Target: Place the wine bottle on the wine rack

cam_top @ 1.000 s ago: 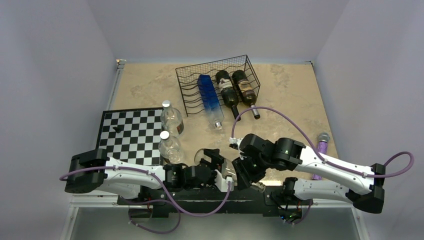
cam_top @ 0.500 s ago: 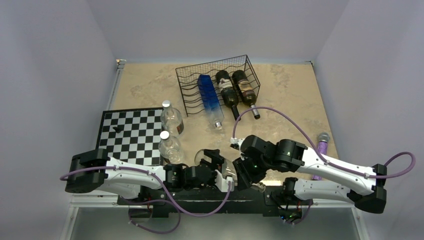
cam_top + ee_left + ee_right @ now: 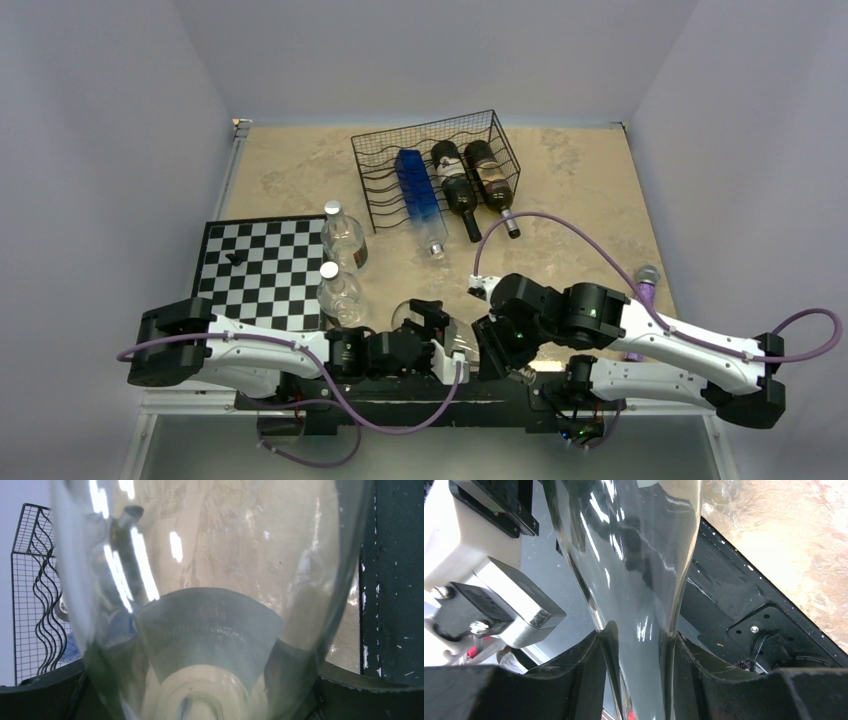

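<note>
1. The clear wine bottle (image 3: 210,580) is held at the near edge of the table (image 3: 300,170), long axis left-right, neck pointing right.
2. Its body is being released by the left gripper (image 3: 210,690), its neck clasped by the right gripper (image 3: 636,655).

The wine rack (image 3: 436,170) stands far centre with three bottles (image 3: 460,190) in it. The chessboard (image 3: 255,270) lies near left, with two water bottles (image 3: 342,240) at its right edge. The wine bottle (image 3: 210,580) lies nearest.

Robot lab cell: bare grey walls (image 3: 100,150) round table (image 3: 300,170) w/ 2 arms (image 3: 260,350).
</note>
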`<state>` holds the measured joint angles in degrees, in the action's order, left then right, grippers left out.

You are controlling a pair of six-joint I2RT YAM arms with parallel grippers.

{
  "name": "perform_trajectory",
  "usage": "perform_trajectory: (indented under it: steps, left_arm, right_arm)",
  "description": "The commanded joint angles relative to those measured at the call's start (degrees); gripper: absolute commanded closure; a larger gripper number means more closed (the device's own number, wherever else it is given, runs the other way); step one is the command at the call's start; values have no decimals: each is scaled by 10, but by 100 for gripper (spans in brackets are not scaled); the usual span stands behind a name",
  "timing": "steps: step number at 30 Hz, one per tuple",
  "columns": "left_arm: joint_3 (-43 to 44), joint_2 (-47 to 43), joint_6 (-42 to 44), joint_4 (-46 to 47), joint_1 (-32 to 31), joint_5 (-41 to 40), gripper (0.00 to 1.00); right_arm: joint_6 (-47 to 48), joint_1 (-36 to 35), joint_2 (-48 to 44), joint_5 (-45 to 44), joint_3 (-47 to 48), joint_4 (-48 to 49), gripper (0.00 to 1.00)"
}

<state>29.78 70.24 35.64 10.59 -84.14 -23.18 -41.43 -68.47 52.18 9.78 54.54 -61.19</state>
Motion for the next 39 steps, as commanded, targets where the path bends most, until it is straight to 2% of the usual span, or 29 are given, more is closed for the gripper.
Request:
perform_trajectory:
  steps: [1, 5, 9, 12, 17, 21, 26, 33, 39]
  left_arm:
    - [44, -33, -51, 79, 0, 6, 1]
    - [47, -25, -51, 61, -1, 10, 1]
    - [89, 10, -53, -31, -1, 17, 1]
    - [102, 35, -40, -59, -1, 16, 1]
    - [68, 15, 18, -14, -2, 63, 1]
    - [46, -8, 64, 18, -2, 105, 1]
    - [32, -8, 109, 45, -2, 95, 1]
    - [7, -38, 98, 67, -2, 80, 1]
    - [-16, -122, 46, 67, -2, 103, 1]
  right_arm:
    - [-15, -1, -26, -72, 40, 15, 100]
    - [-21, -1, -38, -95, 54, -3, 100]
    - [-24, -1, -60, -141, 65, -19, 100]
    - [-29, -1, -67, -164, 77, -37, 100]
    - [-29, -1, -67, -193, 97, -73, 100]
    - [-26, -1, -68, -184, 97, -70, 100]
    - [-23, -1, -66, -183, 103, -80, 100]
    - [-30, -1, -76, -213, 95, -88, 100]
    - [-36, -1, -83, -267, 88, -92, 100]
